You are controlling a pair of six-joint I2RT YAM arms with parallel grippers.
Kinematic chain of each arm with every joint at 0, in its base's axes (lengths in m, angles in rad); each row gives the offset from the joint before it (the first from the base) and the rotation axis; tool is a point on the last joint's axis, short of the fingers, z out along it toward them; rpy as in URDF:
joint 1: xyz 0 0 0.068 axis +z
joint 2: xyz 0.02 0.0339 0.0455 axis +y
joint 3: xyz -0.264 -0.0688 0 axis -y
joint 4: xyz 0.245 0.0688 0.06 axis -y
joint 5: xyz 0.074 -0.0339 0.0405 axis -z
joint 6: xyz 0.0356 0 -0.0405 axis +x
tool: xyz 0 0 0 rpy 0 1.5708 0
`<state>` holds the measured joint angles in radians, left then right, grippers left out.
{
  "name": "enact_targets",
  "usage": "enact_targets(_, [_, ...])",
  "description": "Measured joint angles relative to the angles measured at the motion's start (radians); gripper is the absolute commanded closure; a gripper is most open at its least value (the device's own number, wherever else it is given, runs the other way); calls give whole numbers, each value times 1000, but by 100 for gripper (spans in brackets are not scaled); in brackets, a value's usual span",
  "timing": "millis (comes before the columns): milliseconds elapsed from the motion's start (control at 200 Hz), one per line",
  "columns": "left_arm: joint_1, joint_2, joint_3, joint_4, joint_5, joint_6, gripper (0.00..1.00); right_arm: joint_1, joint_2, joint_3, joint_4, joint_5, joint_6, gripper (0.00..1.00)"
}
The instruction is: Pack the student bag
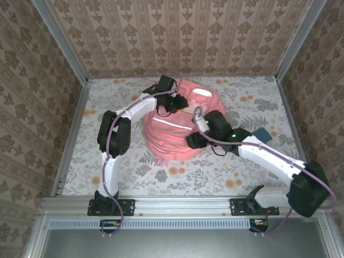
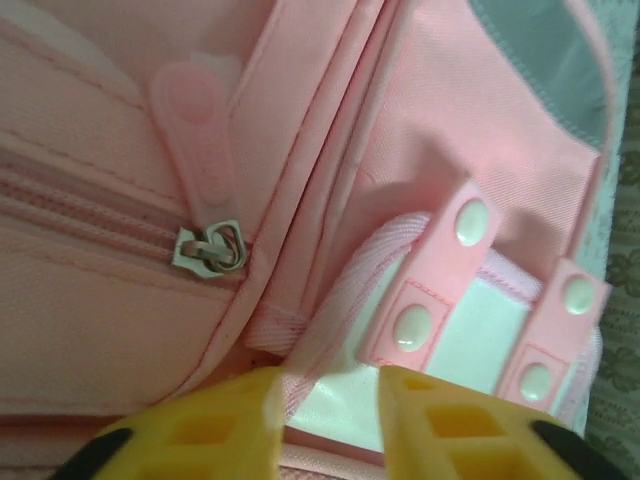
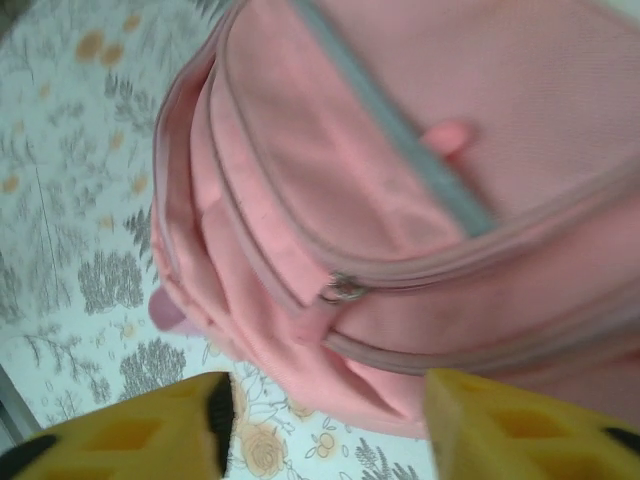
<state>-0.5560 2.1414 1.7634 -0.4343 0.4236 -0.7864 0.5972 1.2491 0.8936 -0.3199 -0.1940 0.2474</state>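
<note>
The student bag [image 1: 174, 134], a large pink backpack with a white stripe, lies in the middle of the table. My left gripper [image 1: 173, 105] hovers over its far upper part. In the left wrist view it [image 2: 330, 420] is open, its yellow fingers [image 2: 470, 430] astride a white patch with pink snap tabs [image 2: 440, 270]; a pink webbing edge touches the left finger. A metal zipper slider [image 2: 213, 248] sits to the left. My right gripper [image 1: 192, 141] is at the bag's near right side, open [image 3: 330, 420], with a zipper slider [image 3: 343, 289] just ahead.
A teal pencil case [image 1: 262, 133] peeks out to the right of the right arm. The floral tablecloth [image 1: 107, 102] is bounded by patterned walls and metal frame posts [image 1: 72, 129]. The bag's pink strap end [image 3: 165, 310] lies on the cloth.
</note>
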Motion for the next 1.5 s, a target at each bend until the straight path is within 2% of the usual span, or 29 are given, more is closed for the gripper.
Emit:
enact_targets(160, [33, -152, -131, 9, -6, 18, 56, -77, -81, -32, 0, 8, 159, 27])
enact_targets(330, [29, -367, -308, 17, -59, 60, 54, -111, -74, -34, 23, 2, 370, 25])
enact_targets(480, [-43, -520, -492, 31, -126, 109, 54, -117, 9, -27, 72, -17, 536, 31])
enact_targets(705, [-198, -663, -730, 97, -203, 152, 57, -118, 170, 59, 87, -37, 661, 44])
enact_targets(825, [-257, -682, -775, 156, -212, 154, 62, -118, 217, 74, 106, -55, 706, 51])
enact_targets(910, [-274, -674, -781, 188, -210, 152, 63, -118, 241, 76, 111, -62, 732, 53])
enact_targets(1120, [-285, -613, -781, 227, -192, 153, 65, -118, 258, 76, 112, -73, 761, 54])
enact_targets(1310, [-295, -569, -781, 240, -176, 152, 74, -118, 260, 82, 112, -78, 775, 57])
enact_targets(1500, [-296, -550, -773, 253, -169, 152, 79, -118, 282, 95, 111, -92, 779, 60])
